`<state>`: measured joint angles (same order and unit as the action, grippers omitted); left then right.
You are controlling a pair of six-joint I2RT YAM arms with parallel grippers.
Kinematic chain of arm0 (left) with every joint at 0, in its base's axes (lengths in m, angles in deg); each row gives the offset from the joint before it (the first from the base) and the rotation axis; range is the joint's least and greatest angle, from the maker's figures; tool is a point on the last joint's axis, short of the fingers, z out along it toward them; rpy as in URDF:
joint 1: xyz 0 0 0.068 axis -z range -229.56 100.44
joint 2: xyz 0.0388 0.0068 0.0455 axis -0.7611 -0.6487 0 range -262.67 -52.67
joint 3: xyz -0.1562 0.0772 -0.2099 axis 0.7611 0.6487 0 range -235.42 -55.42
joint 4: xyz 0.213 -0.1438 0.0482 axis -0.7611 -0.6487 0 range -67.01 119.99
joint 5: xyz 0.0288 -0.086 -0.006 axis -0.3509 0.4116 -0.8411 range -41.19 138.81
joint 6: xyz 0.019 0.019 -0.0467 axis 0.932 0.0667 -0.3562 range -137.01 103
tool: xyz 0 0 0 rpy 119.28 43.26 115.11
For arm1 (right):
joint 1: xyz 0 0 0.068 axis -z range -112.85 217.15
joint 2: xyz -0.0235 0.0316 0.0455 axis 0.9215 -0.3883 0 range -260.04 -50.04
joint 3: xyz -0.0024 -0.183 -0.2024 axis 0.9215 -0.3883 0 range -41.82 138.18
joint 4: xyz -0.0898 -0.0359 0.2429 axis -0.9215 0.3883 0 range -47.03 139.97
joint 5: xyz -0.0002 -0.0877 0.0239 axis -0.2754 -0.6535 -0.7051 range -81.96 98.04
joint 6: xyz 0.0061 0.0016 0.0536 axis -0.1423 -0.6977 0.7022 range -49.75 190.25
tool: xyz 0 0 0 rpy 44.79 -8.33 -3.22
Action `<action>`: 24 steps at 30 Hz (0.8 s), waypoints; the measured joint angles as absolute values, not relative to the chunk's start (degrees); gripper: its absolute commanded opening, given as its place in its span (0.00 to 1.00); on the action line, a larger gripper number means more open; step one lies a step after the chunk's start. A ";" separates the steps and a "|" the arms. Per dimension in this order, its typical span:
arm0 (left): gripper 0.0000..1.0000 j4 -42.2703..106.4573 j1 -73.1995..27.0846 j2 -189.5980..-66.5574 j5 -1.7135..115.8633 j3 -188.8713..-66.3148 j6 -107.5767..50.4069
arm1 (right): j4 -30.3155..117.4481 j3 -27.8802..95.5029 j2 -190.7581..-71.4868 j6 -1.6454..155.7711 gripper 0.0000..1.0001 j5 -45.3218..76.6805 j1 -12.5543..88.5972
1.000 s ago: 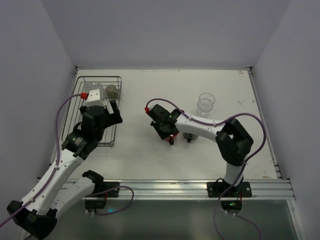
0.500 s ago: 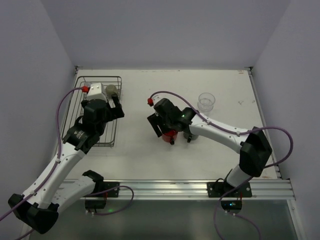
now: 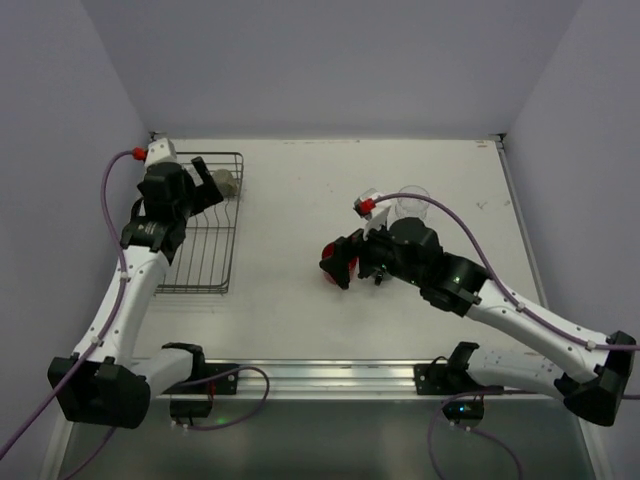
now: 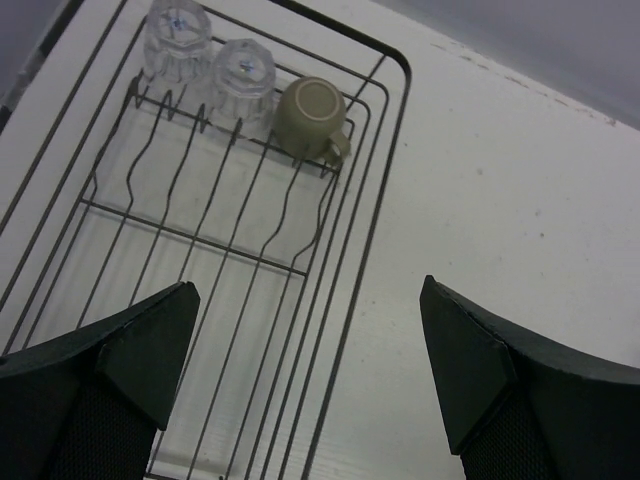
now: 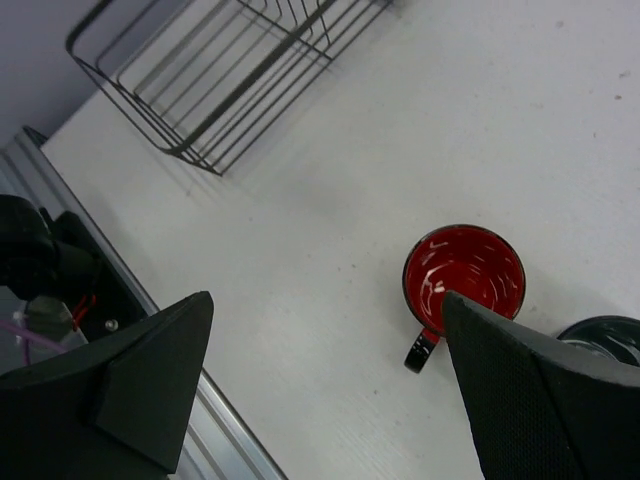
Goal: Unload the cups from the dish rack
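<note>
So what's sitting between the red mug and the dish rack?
Nothing. The right wrist view shows only bare white table between the red mug and the dish rack.

White links, black joints, purple cables, red connectors; dark wedge-shaped gripper fingers.

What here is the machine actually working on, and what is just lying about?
Part of the job: dish rack; two clear tumblers and tan cup in it; red mug, dark mug and another clear tumbler on the table.
Just there: metal rail at the near edge.
</note>
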<state>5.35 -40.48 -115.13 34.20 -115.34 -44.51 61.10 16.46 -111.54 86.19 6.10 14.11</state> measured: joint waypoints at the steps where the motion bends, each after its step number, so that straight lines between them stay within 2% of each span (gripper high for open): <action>1: 1.00 5.30 -42.86 -116.09 35.34 -115.72 -44.53 | 59.90 14.21 -109.42 86.80 0.99 6.26 14.11; 9: 1.00 6.50 -50.07 -122.71 38.66 -121.42 -44.71 | 53.23 2.23 -99.95 89.69 0.99 6.72 14.11; 22: 1.00 12.95 -54.35 -142.54 39.54 -127.93 -42.02 | 47.72 -1.49 -100.13 89.76 0.99 7.59 14.11; 24: 0.97 13.61 -54.40 -145.68 39.45 -129.92 -41.19 | 47.33 -1.70 -100.76 89.73 0.99 7.61 14.11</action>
